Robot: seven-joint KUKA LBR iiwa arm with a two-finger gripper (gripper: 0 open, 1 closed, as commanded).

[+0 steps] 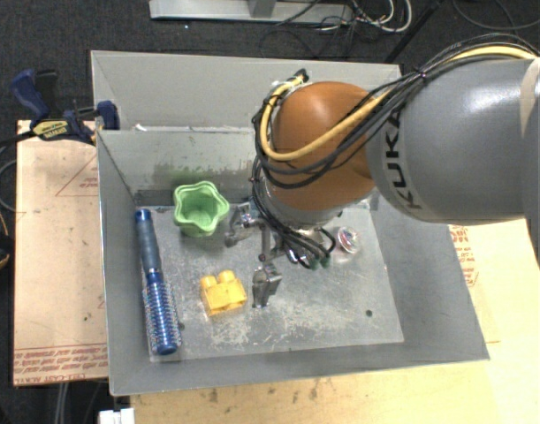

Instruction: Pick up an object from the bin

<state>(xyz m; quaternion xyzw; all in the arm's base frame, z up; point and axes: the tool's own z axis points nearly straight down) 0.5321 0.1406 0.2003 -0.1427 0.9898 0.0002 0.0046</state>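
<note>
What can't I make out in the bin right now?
1. Camera view: the back middle of the bin, covered by the arm's orange cover and cables.
2. The small silvery thing right of the pincer: partly under cables, too small to identify.
3. The green cup: wrist parts sit at its right edge; touching or apart, cannot tell.

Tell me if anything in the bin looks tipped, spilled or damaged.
Nothing stands out. The green cup stands upright with its mouth up, the blue brush lies flat along the left wall, and the yellow block lies just left of the gripper. No spill or breakage shows.
</note>
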